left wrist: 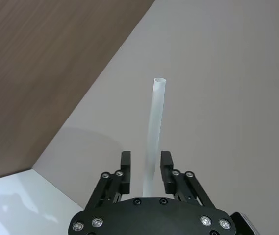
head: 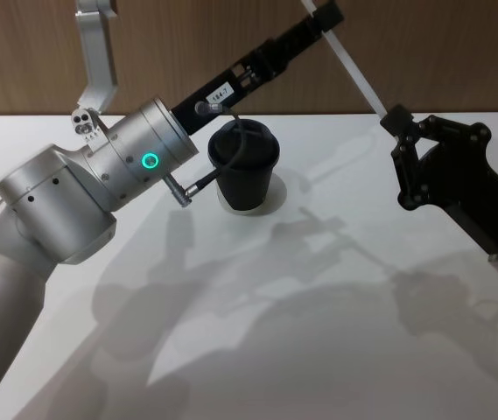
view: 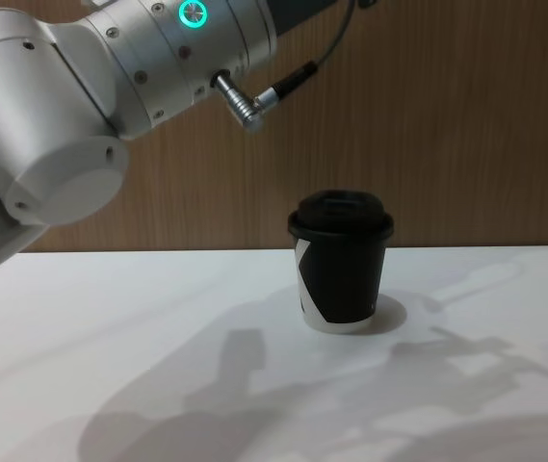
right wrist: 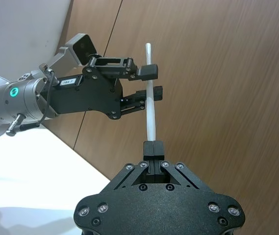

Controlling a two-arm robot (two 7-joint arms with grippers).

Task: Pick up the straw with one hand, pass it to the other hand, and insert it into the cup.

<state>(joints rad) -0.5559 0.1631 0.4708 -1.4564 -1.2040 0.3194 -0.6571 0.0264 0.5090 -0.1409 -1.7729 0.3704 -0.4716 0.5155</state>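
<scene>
Above the surface [head: 319,289], mid-handover: the right gripper [right wrist: 153,146] has its jaws clamped on one end of the straw [right wrist: 150,117], while the left gripper [right wrist: 151,82] holds its jaws open around the far part. Pickup looks done; the transfer and the drop into the cup [head: 244,166] below remain.

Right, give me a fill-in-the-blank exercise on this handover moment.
The right pincer is ___ on the straw.
The left pincer flanks the straw with its fingers ___.
The cup stands upright with its black ___ on.
Missing words: shut; open; lid.
</scene>
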